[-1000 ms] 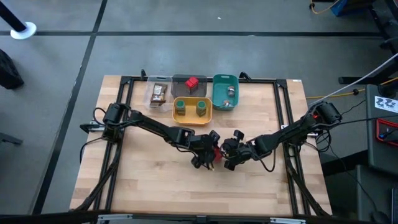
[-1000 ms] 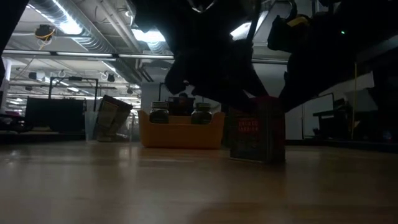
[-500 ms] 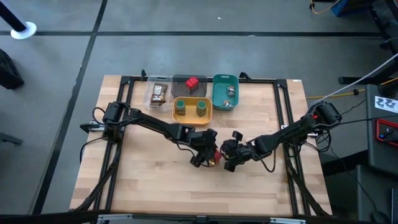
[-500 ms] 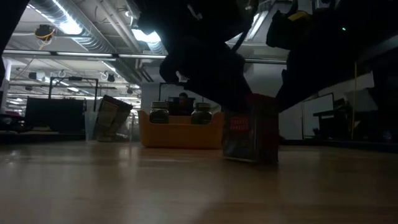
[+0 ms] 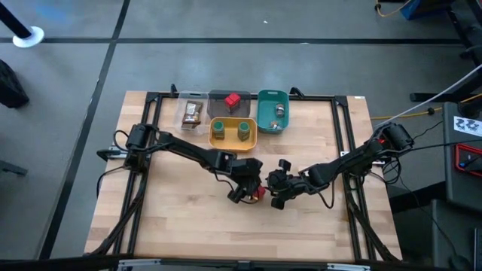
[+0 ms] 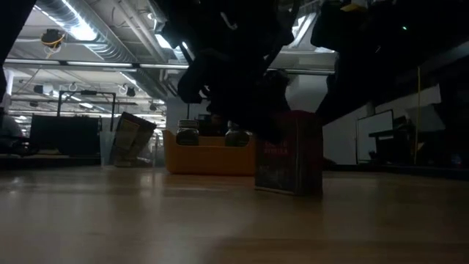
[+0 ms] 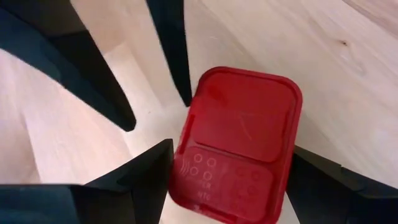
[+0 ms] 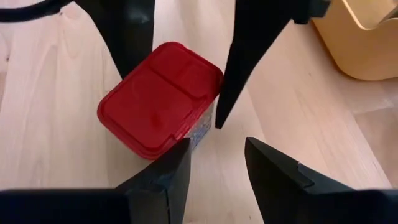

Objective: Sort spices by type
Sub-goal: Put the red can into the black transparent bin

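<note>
A red box with a red lid stands upright on the wooden table near its middle, resting on its base. My left gripper reaches it from the table's left and is part open around it. My right gripper hovers just to the box's right. It is open, with bare table between its fingers and the box ahead of them. Whether its near finger touches the box cannot be told. My left gripper has the red box between its two part-open fingers, one on each of two opposite sides just under the lid's rim. The fingers slant down at it from the table's left. The box stays upright with its base on the table.
Along the far edge stand a clear tray with a brown packet, a grey tray with another red box, a teal tray with small tins, and a yellow tray holding two green-capped jars. Bare wood lies toward the near edge.
My left gripper has rolled at the wrist while moving a little toward the table's left and near edge, and slightly down. The red box in it has turned a little and slid slightly toward the table's left, still standing on the table.
</note>
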Controlling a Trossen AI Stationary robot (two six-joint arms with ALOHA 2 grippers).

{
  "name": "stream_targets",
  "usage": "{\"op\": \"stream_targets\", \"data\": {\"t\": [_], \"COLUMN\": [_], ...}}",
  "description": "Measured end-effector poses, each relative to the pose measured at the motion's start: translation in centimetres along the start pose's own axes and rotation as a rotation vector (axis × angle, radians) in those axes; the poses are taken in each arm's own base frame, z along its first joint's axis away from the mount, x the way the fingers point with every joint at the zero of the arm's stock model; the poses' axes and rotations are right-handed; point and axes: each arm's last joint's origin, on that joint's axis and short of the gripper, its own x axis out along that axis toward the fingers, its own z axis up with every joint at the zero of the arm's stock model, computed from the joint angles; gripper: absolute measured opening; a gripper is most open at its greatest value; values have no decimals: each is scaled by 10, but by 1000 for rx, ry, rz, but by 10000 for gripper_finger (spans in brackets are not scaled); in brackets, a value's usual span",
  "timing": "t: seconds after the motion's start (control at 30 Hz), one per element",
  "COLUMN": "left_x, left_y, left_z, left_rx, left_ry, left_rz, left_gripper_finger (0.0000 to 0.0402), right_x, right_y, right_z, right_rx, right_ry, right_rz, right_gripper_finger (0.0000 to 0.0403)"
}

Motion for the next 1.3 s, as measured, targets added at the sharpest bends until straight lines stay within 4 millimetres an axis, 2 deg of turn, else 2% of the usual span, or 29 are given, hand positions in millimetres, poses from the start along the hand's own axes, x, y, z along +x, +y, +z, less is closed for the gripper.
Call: {"op": "stream_targets", "data": {"t": [0.23,0.47,0.63,0.8,0.9,1.07,1.17,1.3], "left_x": [5,9,7,-2,-13,-41,-62,-90], "left_y": [-1,-4,-3,4,12,36,52,77], "left_z": [-2,-3,-1,15,25,36,36,29], "left_rx": [-1,28,10,-84,-111,-191,-250,-310], "left_ry": [1,11,6,-47,-58,-43,-22,-28], "left_rz": [-7,-24,-18,8,28,146,220,307], "left_gripper_finger": [260,195,194,194,194,194,194,194], "right_x": [-1,-19,-44,-85,-117,-161,-176,-177], "right_y": [0,2,-4,-18,-31,-57,-73,-89], "right_z": [2,21,31,41,46,39,24,-3], "right_rx": [-12,-45,-67,-104,-111,-112,-84,-2], "right_ry": [6,-27,-16,37,14,-85,-160,-233], "right_rz": [-3,52,50,32,40,40,12,-17], "right_gripper_finger": [154,154,154,154,154,154,154,154]}}
